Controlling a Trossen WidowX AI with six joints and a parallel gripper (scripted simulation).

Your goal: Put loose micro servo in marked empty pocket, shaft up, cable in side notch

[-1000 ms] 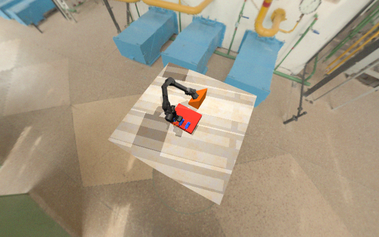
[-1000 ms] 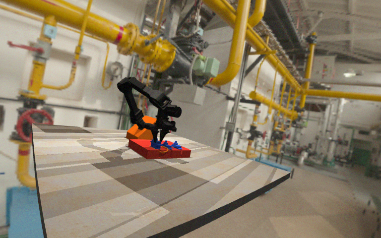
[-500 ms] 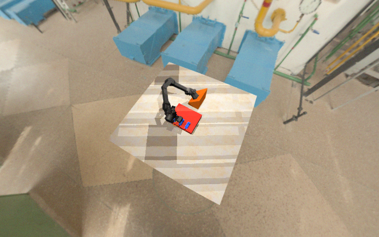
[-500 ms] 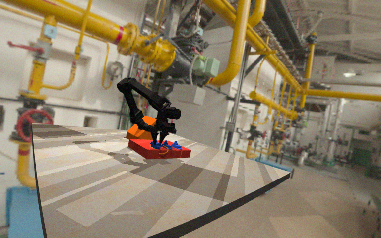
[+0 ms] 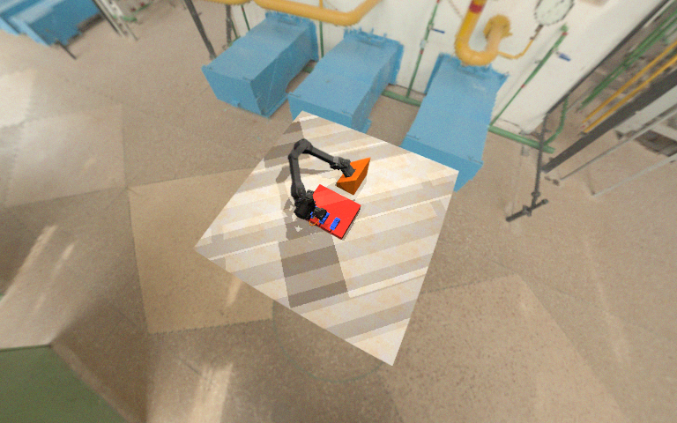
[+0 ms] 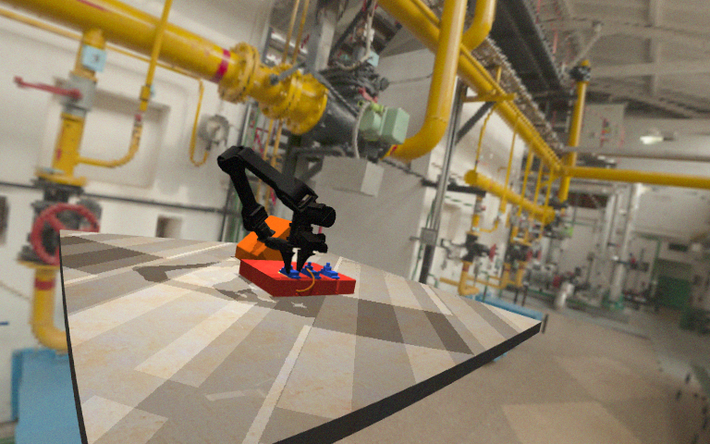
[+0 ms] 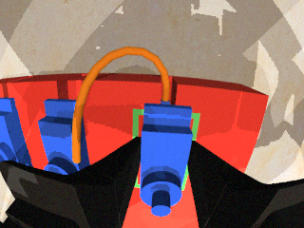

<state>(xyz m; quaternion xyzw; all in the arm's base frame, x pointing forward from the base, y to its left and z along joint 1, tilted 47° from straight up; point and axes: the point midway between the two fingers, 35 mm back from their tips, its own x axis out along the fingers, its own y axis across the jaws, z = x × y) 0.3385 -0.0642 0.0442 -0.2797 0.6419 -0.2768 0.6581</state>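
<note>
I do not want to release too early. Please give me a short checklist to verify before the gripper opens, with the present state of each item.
1. Gripper shut on the micro servo: ok.
2. Servo over the green-marked pocket of the red deck: ok.
3. Output shaft pointing up toward the wrist camera: ok.
4. Both mounting ears flat on the deck: cannot tell, fingers hide them.
5. Orange cable lying in the side notch: not ok, it arches above the deck.
</note>
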